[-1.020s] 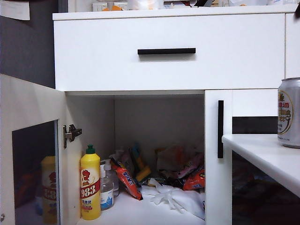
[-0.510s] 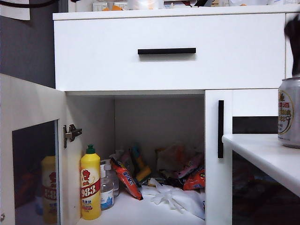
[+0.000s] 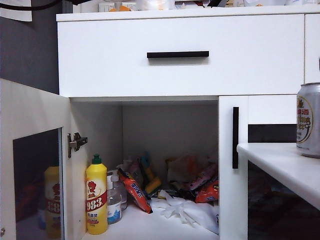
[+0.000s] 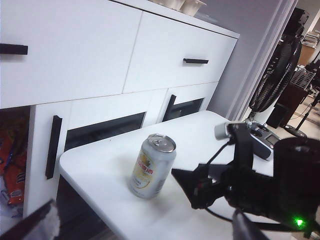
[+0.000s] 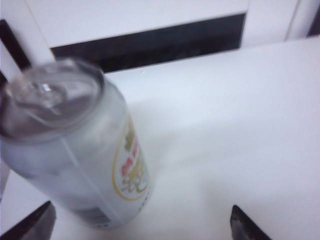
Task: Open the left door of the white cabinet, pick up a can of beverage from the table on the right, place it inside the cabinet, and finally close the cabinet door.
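The white cabinet (image 3: 100, 55) has its left door (image 3: 35, 115) swung open toward the camera, with the shelf behind it exposed. The can of beverage (image 3: 308, 120) stands upright on the white table (image 3: 280, 165) at the far right. My right gripper (image 5: 140, 225) is open just in front of the can (image 5: 85, 150), which sits nearer one fingertip than the other and touches neither. In the left wrist view the black right arm (image 4: 260, 185) points at the can (image 4: 152, 167) from beside it. My left gripper (image 4: 142, 235) hangs open and empty off the table's edge. Neither gripper shows in the exterior view.
A yellow bottle with a green cap (image 3: 96, 197), small clear bottles and snack packets (image 3: 190, 180) crowd the cabinet floor. The right door (image 3: 232, 175) is shut beside the table. A standing fan (image 4: 277, 75) is beyond the table's far side.
Half a second ago a dark blurred part of the right arm showed above the can at the exterior view's right edge; it has now left that view. The can and door have not moved.
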Controlling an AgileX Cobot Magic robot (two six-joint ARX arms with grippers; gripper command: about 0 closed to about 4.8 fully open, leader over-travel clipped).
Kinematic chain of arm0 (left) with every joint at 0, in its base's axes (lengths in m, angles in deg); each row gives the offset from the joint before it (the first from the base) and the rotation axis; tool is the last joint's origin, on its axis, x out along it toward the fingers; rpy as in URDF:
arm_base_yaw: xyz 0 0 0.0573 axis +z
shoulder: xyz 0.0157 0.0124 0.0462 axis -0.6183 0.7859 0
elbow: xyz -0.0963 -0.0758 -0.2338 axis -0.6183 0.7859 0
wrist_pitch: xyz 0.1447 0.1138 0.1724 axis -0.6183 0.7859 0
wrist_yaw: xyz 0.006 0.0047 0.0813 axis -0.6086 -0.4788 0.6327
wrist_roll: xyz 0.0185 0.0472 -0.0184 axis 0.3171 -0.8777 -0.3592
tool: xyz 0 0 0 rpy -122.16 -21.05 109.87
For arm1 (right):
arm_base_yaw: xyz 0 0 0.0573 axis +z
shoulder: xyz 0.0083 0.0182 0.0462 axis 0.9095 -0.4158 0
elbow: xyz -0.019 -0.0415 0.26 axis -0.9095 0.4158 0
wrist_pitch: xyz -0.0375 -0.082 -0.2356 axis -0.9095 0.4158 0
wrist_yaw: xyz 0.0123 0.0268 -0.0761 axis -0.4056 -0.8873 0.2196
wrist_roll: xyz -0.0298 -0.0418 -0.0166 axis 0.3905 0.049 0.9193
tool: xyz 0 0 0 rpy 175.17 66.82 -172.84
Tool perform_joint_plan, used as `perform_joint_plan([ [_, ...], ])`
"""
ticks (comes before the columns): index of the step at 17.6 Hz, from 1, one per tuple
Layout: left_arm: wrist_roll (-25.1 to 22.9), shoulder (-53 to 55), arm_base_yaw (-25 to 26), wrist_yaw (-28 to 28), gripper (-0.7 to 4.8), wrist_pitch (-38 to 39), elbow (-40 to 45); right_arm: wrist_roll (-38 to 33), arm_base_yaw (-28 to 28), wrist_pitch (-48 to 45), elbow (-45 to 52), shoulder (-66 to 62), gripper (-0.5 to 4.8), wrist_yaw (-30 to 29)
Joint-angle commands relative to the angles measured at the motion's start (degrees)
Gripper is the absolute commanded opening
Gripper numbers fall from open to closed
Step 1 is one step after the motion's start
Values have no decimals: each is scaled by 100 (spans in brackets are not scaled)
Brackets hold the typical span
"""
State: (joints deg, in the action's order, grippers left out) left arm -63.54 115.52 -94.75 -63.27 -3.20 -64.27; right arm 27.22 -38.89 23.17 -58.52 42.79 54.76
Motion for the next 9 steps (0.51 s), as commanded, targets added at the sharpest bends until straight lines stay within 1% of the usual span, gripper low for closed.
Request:
perform_joint_plan([
  [1, -33, -7, -2, 24, 479, 68, -15, 59, -323, -492, 170, 0, 479, -649],
  [2, -33, -7, -2, 66, 479, 85, -13, 164, -363, -531, 175, 0, 479, -774],
  [5, -33, -2, -2, 140, 479, 122, -13, 1104, -369, -809, 179, -15, 479, -1097],
  [7, -31, 0, -2, 223, 479, 142, -13, 1287, -376, -901, 188, -210, 479, -1123],
  [9, -15, 15, -4, 223, 479, 142, -13, 1473, -378, -1303, 262, -581, 479, -1377],
])
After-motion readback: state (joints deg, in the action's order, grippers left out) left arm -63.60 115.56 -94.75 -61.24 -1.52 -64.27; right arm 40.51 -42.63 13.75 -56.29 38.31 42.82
